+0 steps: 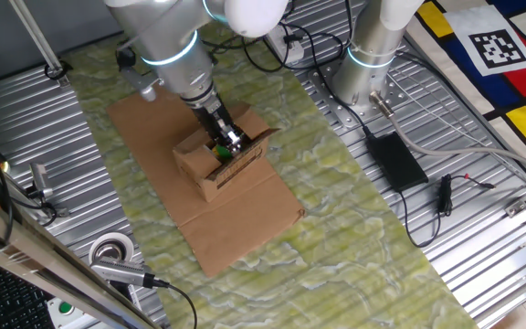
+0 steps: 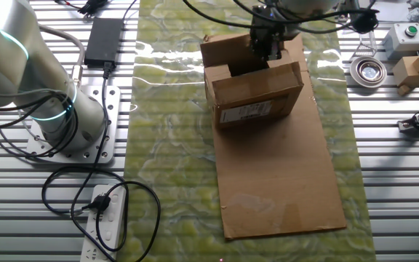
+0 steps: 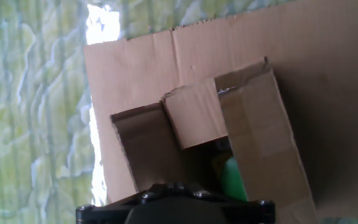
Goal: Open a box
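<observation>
The small brown box (image 1: 219, 172) stands on a flat cardboard sheet in the middle of the green mat. In the other fixed view the box (image 2: 257, 93) shows its printed label side, with one flap standing up at the back left and the others partly raised. My gripper (image 1: 227, 143) is just above the box's open top, and it also shows in the other fixed view (image 2: 268, 52). The hand view looks down into the box (image 3: 260, 137), where a flap (image 3: 194, 118) leans inward and something green (image 3: 232, 177) lies inside. Only the hand's dark housing (image 3: 173, 208) shows there; the fingertips are hidden.
The flat cardboard sheet (image 1: 236, 228) extends toward the mat's near end (image 2: 282, 189). A tape roll (image 1: 110, 249) lies on the slatted table. A black power adapter (image 1: 395, 160) and cables lie beside a second arm's base (image 1: 363, 64). A power strip (image 2: 104, 218) lies nearby.
</observation>
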Robot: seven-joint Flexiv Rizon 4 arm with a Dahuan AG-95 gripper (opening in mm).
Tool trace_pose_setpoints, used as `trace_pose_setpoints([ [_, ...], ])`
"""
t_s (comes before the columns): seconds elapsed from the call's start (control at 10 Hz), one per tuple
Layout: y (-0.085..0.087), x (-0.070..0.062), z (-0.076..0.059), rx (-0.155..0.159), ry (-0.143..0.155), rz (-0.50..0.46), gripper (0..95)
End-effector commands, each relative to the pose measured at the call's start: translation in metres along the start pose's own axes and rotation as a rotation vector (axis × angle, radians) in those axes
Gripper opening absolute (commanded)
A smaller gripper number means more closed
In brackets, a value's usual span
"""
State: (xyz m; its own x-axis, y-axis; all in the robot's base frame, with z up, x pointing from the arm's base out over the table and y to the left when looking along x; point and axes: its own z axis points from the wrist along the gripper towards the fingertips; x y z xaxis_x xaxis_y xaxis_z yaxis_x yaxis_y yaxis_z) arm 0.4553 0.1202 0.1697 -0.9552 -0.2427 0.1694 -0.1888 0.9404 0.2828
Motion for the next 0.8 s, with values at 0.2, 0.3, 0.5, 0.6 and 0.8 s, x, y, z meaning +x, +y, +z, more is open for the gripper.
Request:
trace_pose_setpoints([
  [0.2,0.011,0.001,0.025,0.011,-0.074,0.067,0.0],
  [0.3,0.013,0.001,0.031,0.024,-0.071,0.062,0.0],
  [0.5,0.008,-0.002,0.036,0.073,-0.076,0.018,0.0],
  [0.6,0.006,-0.003,0.038,0.094,-0.075,-0.008,0.0],
  [0.8,0.003,-0.003,0.04,0.142,-0.063,-0.066,0.0],
])
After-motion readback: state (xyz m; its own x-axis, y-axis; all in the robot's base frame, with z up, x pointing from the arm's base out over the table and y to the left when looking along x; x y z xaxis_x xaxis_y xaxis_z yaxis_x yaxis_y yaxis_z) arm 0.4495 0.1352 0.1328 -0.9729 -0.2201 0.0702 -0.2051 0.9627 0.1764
